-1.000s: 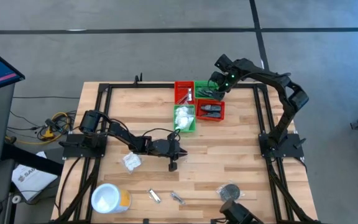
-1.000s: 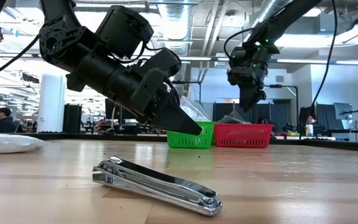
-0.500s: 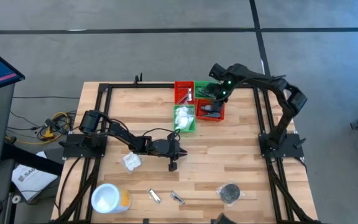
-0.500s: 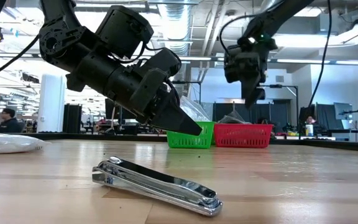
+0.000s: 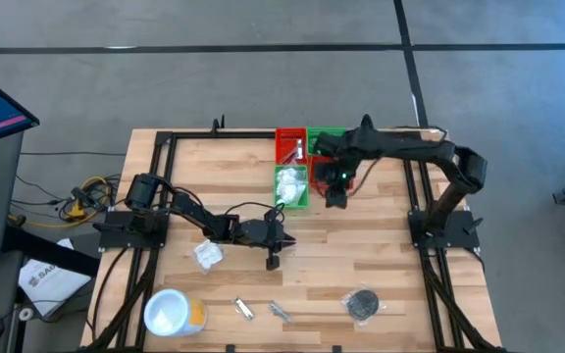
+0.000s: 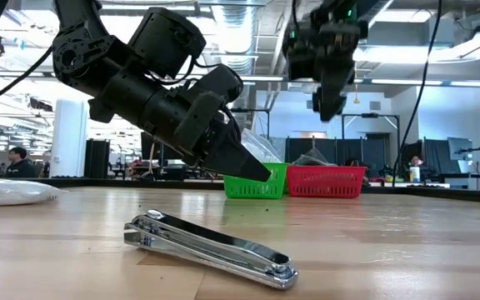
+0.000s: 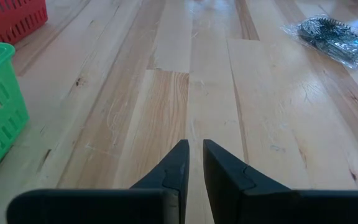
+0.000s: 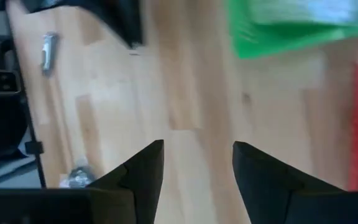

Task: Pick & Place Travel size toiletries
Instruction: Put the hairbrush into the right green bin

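My right gripper (image 5: 334, 196) (image 6: 330, 104) (image 8: 197, 155) is open and holds nothing. It hangs high over the table, just near of the red bin (image 5: 346, 176) and beside the green bin with white packets (image 5: 290, 186). My left gripper (image 5: 284, 238) (image 6: 261, 173) (image 7: 194, 146) is shut and slants down over bare wood at mid-table. On the table lie a white wrapped packet (image 5: 207, 255), two silver nail clippers (image 5: 243, 309) (image 5: 280, 312) (image 6: 211, 246) and a black disc in clear wrap (image 5: 364, 304) (image 7: 331, 34). Whether the dark shape (image 5: 273, 261) by the left gripper is a bottle, I cannot tell.
Two more bins, red (image 5: 290, 145) and green (image 5: 327, 140), stand at the far edge. A white tub with an orange side (image 5: 173, 314) sits at the near left corner. Black frame rails run along the table's edges. Open wood lies between the bins and the near items.
My right gripper has swung from above the far bins toward the near edge and slightly left, ending past the red bin's near side. In the low view it has climbed and grown larger. The left arm and the items on the table have stayed put.
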`<state>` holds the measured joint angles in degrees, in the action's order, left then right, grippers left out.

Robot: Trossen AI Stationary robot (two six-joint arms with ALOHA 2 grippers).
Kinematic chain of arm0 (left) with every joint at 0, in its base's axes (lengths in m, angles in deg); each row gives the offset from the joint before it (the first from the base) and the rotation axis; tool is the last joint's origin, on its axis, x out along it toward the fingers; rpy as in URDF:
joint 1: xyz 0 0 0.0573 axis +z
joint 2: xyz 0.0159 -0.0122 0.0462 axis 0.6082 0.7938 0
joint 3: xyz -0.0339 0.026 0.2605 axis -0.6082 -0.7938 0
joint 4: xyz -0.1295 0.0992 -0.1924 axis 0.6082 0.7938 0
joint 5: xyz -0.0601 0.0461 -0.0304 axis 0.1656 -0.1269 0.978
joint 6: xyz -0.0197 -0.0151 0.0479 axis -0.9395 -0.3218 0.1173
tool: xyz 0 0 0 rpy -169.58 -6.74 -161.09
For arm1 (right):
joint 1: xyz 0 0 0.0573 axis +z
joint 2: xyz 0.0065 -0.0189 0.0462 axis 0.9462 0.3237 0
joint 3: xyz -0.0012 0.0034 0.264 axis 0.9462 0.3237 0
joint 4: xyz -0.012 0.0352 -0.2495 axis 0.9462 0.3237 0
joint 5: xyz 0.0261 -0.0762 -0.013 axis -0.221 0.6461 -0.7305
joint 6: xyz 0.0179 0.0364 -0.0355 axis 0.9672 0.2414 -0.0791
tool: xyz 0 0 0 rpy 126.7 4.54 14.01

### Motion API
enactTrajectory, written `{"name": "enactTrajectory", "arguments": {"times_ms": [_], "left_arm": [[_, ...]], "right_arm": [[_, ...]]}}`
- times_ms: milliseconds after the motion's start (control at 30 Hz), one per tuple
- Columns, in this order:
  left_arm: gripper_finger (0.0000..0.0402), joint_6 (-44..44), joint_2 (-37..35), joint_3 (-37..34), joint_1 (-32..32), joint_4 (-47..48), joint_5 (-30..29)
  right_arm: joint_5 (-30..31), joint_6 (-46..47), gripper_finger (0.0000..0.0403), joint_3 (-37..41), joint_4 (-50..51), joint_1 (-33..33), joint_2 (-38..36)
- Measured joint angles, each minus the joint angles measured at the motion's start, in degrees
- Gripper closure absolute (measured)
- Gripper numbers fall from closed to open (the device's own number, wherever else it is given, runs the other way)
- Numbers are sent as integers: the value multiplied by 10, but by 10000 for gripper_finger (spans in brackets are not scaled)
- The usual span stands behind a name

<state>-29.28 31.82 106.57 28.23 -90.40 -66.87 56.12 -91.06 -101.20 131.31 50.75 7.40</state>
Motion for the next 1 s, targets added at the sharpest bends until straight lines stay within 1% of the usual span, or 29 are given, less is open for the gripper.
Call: {"name": "enactTrajectory", "arguments": {"times_ms": [167, 267, 333, 400, 567, 667, 767, 1000], "left_arm": [[362, 0, 0, 0, 0, 0, 0], [362, 0, 0, 0, 0, 0, 0], [362, 0, 0, 0, 0, 0, 0], [362, 0, 0, 0, 0, 0, 0], [362, 0, 0, 0, 0, 0, 0], [362, 0, 0, 0, 0, 0, 0], [362, 0, 0, 0, 0, 0, 0], [362, 0, 0, 0, 0, 0, 0]], "right_arm": [[7, 27, 228, 1, -15, 69, -33], [44, 49, 233, 17, -37, 103, -60], [68, 68, 236, 41, -61, 123, -79], [76, 90, 239, 69, -81, 139, -102], [79, 159, 244, 146, -140, 183, -161], [92, 204, 246, 187, -162, 213, -192], [123, 244, 246, 220, -177, 247, -212], [152, 337, 244, 269, -192, 334, -228]]}}
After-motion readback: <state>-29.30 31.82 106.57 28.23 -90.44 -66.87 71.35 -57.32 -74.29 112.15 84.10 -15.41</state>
